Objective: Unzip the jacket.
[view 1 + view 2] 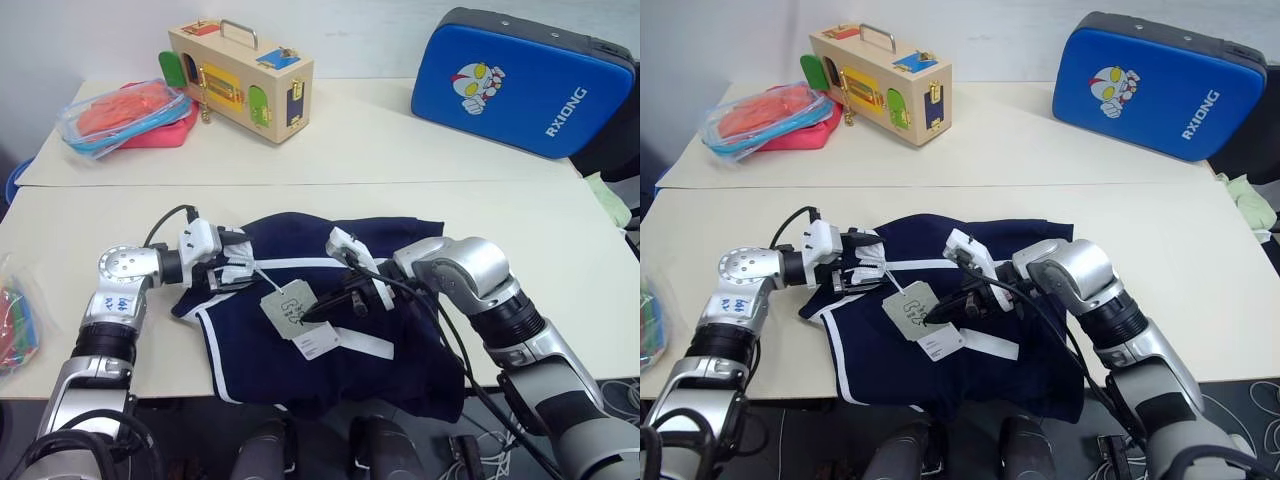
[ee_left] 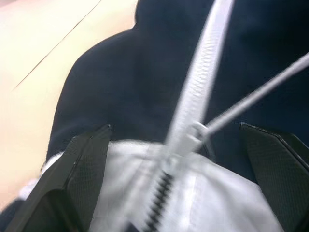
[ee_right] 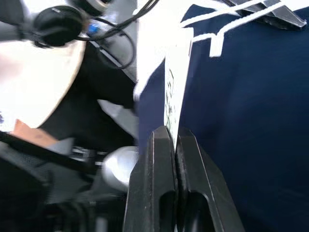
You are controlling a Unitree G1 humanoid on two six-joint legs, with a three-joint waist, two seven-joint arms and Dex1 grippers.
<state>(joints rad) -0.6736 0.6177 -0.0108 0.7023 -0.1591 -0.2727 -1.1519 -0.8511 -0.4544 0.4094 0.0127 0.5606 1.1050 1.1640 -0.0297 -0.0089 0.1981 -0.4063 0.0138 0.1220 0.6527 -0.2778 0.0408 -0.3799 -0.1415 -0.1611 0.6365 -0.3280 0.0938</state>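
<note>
Small navy-blue soft fabric jacket (image 1: 330, 330) with white zipper line lay crumpled on the near edge of the cream worktop (image 1: 90, 240), lower part draping over the front edge. White collar trim sat at its left end, zipper line ran across toward the right. Grey and white paper hang tags (image 1: 292, 308) lay on the front of the jacket, between the two claws, strung by a thin white cord to the zipper area.

Left claw (image 1: 232, 268) was at the collar end of the jacket, released, fingers spread wide. In the left wrist view the two black fingers (image 2: 82, 164) stood on either side of the white zipper (image 2: 198, 111), with white collar fabric between them; zipper pull (image 2: 195, 133) with the cord attached sat in the gap. Whether the fingers touched the fabric, cannot tell.

Right claw (image 1: 318, 312) pointed left across the jacket front, clenched. In the right wrist view its black fingers (image 3: 161, 179) were pressed together on the edge of a white paper tag (image 3: 174, 96), pinching it.

Far side of the worktop: wooden busy-box with coloured latches and a metal handle (image 1: 240, 80), clear plastic container holding red and orange items (image 1: 125, 118) just left of it, blue padded case with cartoon print and RXIONG lettering (image 1: 520, 85) at far right. A clear bag with coloured contents (image 1: 15, 320) lay at the left edge.
</note>
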